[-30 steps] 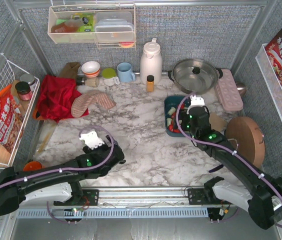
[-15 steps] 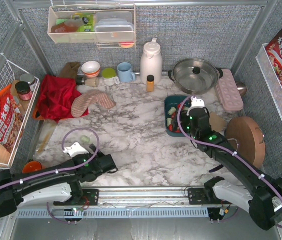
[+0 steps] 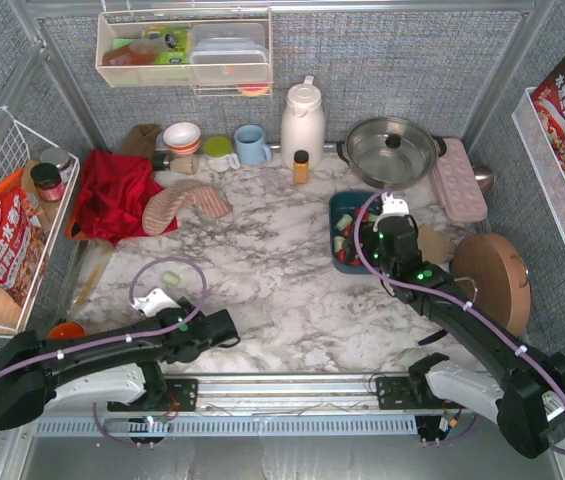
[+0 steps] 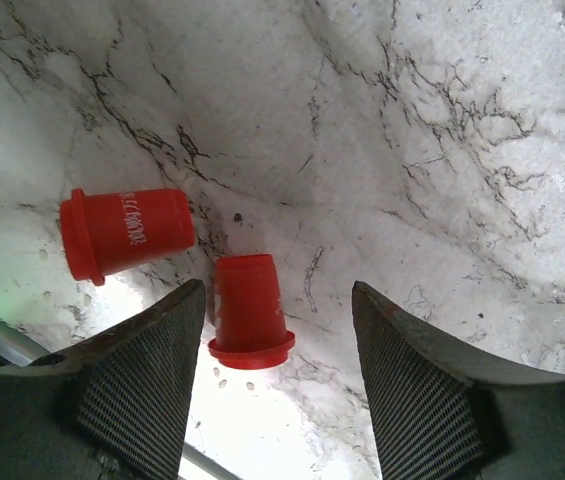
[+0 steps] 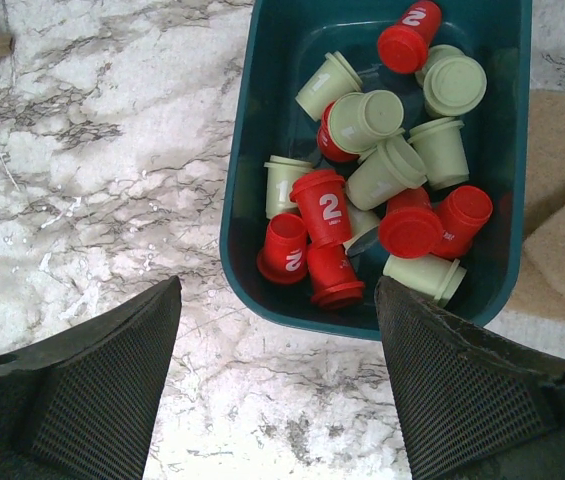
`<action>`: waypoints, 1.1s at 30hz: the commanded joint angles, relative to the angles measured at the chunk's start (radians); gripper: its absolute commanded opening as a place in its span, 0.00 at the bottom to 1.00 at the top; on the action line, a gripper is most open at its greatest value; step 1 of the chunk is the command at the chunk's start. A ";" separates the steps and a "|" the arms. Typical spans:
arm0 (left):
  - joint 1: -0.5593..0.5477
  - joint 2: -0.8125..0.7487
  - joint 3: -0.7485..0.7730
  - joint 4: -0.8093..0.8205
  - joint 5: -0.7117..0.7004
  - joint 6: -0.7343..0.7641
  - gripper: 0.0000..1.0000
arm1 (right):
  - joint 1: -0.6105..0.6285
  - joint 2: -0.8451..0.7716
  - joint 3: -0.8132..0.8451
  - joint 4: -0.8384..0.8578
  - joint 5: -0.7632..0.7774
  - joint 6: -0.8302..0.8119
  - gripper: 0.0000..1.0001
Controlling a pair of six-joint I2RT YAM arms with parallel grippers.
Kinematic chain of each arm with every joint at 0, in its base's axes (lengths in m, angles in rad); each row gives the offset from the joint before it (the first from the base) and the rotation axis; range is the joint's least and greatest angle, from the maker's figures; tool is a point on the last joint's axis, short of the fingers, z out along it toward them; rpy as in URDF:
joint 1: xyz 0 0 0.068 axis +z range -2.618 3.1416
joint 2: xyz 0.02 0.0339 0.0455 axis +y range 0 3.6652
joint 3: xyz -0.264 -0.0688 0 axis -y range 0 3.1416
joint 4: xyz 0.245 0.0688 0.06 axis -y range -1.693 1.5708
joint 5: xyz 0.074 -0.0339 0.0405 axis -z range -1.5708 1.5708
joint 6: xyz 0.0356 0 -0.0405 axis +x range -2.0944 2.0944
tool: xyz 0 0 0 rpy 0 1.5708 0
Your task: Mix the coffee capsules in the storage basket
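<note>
The marble table (image 3: 292, 270) carries everything, and the storage basket (image 5: 237, 200) sits toward its far right side, the fixed mark for all that follows. The right gripper (image 5: 277, 330) hangs just above the basket's near wall, its fingers spread wide and holding nothing. The left gripper (image 4: 277, 300) is well away from the basket, off to its left and closer to the arm bases, low over the marble with its fingers also spread. Inside the basket the coffee capsules (image 5: 362, 170) lie in a loose heap, with the reds bunched mostly at the near side and the mint greens at the far side, so the blend looks only partly made. Outside the basket, a stray red capsule (image 4: 250, 310) lies on its side between the left fingers, close against one of them. A second red capsule (image 4: 127, 233) lies just beside it, outside the gap. The step in hand is probably recovering these strays. To do it well, shift the left gripper so the capsule sits centred, lower until the pads flank its tapered body rather than its flange, and close gently so it does not squirt out or knock its neighbour. Then carry it over the basket's wall before letting go.
</note>
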 commanded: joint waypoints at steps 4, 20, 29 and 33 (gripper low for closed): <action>0.017 0.064 0.023 0.031 0.019 0.025 0.70 | 0.000 0.017 0.001 0.022 -0.004 0.019 0.82; 0.025 0.186 0.027 0.094 0.083 0.043 0.64 | 0.000 0.034 0.003 0.019 -0.002 0.024 0.83; 0.024 0.240 0.046 0.100 0.085 0.066 0.54 | 0.000 0.040 0.005 0.014 0.001 0.026 0.82; 0.024 0.256 0.058 0.100 0.076 0.076 0.52 | 0.001 0.043 0.006 0.013 0.002 0.026 0.82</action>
